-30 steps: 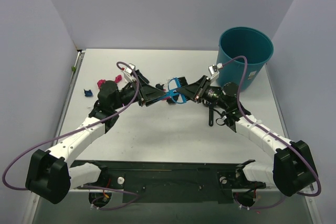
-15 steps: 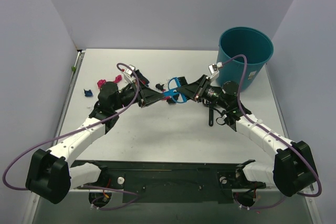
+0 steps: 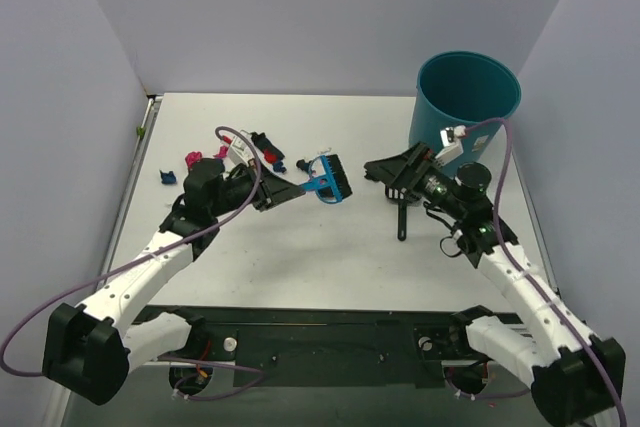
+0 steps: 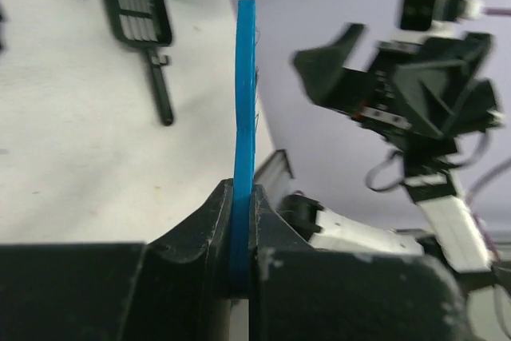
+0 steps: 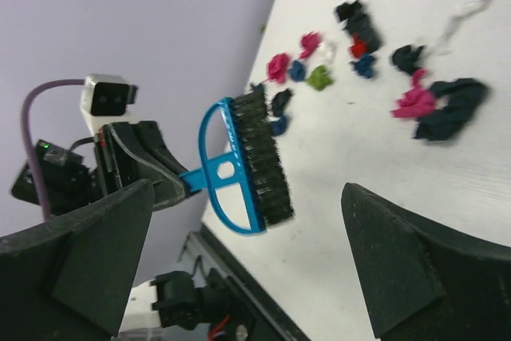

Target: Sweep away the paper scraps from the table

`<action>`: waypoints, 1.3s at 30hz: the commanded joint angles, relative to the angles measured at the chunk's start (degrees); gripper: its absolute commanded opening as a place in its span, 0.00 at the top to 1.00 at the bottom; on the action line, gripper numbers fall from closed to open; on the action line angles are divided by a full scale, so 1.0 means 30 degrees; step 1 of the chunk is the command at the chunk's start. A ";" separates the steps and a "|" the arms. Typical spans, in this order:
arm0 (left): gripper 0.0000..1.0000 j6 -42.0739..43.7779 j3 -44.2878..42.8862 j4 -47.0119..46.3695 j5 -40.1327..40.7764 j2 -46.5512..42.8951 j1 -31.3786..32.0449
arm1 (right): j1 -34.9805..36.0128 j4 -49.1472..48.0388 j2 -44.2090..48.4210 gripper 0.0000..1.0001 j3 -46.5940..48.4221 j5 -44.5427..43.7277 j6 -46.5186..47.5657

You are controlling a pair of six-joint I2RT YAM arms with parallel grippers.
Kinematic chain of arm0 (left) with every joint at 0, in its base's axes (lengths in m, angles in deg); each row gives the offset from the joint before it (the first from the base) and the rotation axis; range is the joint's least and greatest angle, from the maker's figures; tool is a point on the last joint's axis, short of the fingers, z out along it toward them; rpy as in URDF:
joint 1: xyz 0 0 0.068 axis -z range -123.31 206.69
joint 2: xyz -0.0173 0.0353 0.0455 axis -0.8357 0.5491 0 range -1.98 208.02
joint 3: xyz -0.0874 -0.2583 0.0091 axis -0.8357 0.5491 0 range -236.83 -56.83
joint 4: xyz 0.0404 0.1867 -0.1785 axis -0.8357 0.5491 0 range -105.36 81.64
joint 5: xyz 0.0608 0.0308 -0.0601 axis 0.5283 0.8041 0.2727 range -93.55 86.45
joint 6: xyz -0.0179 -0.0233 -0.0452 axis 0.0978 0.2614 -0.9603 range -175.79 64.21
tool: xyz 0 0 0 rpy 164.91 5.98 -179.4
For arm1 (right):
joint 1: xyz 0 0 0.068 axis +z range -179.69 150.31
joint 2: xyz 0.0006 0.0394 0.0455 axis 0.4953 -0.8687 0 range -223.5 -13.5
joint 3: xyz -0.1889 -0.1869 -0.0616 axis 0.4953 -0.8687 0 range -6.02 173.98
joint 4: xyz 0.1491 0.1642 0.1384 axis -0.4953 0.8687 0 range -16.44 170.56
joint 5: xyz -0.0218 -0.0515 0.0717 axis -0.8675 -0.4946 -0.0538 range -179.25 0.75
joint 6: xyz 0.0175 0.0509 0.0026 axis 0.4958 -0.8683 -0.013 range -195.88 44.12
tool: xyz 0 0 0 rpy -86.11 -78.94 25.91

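- left gripper (image 3: 283,192): jaws clamped on the handle of a small blue plastic hand brush (image 3: 328,179), whose dark bristle head is raised mid-table.
- right gripper (image 3: 385,169): jaws wide apart, holding nothing, just beside a teal round plastic bin (image 3: 468,97).
- black slotted plastic scoop (image 4: 137,5): flat on the table below the right gripper.
- paper scraps (image 3: 193,159): tiny crumpled pink, blue, black, red and green bits, scattered on the rear left of the white flat table (image 3: 320,257), beyond the brush.
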 commanded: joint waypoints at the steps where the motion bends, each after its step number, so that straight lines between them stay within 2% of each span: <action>1: 1.00 0.5916 -0.1554 0.6616 0.4095 -0.1741 -0.0304 | -0.0394 0.6570 0.3698 0.02 0.0147 -0.3947 0.5162; 4: 1.00 0.7390 -0.1907 0.8651 0.5890 -0.2212 -0.0363 | -0.0394 1.0544 0.5747 0.01 -0.0293 -0.7456 0.6400; 7: 1.00 0.8211 -0.2668 1.1107 0.8316 -0.2097 -0.0393 | -0.0335 1.3455 0.6076 0.03 -0.0265 -1.0099 0.7250; 9: 1.00 0.8533 -0.3370 1.2455 0.9782 -0.1689 -0.0393 | -0.0247 1.5333 0.5463 0.04 -0.0089 -1.2064 0.7601; 12: 1.00 0.9470 -0.4248 1.3342 1.0200 -0.1276 -0.0568 | 0.0685 1.7587 0.3507 0.06 0.0553 -1.4701 0.7896; 13: 1.00 0.9501 -0.4367 1.3604 1.0288 -0.1189 -0.0626 | 0.1038 1.7884 0.2686 0.11 0.0672 -1.5401 0.8070; 14: 1.00 0.9502 -0.4456 1.3607 1.0318 -0.1246 -0.0743 | 0.1767 1.7916 0.2300 0.15 0.0847 -1.5785 0.8101; 19: 1.00 0.9238 -0.3783 1.2729 0.9703 -0.2095 -0.1124 | 0.3676 1.6722 -0.0422 0.21 0.1026 -1.7779 0.7340; 23: 1.00 0.9355 -0.3869 1.3517 0.9732 -0.2564 -0.1621 | 0.3796 1.4260 -0.2617 0.24 0.0498 -1.8188 0.6901; 27: 1.00 1.0144 -0.5127 1.5450 1.0024 -0.2652 -0.1915 | 0.3825 1.3407 -0.4845 0.28 0.1052 -1.8747 0.6754; 32: 1.00 1.1519 -0.6564 1.8288 1.2595 -0.2887 -0.2033 | 0.3708 1.2527 -0.6549 0.38 0.1552 -1.8633 0.6667; 35: 1.00 1.2370 -0.7034 1.8968 1.3742 -0.2916 -0.2063 | 0.3591 1.1884 -0.7455 0.41 0.1581 -1.8631 0.6491; 36: 1.00 1.2518 -0.7006 1.9055 1.3833 -0.3032 -0.2063 | 0.3562 1.1766 -0.7633 0.46 0.1581 -1.8660 0.6374; 39: 1.00 1.2753 -0.6626 1.8765 1.3398 -0.3355 -0.2062 | 0.3241 1.1502 -0.8569 0.47 0.1669 -1.8369 0.6169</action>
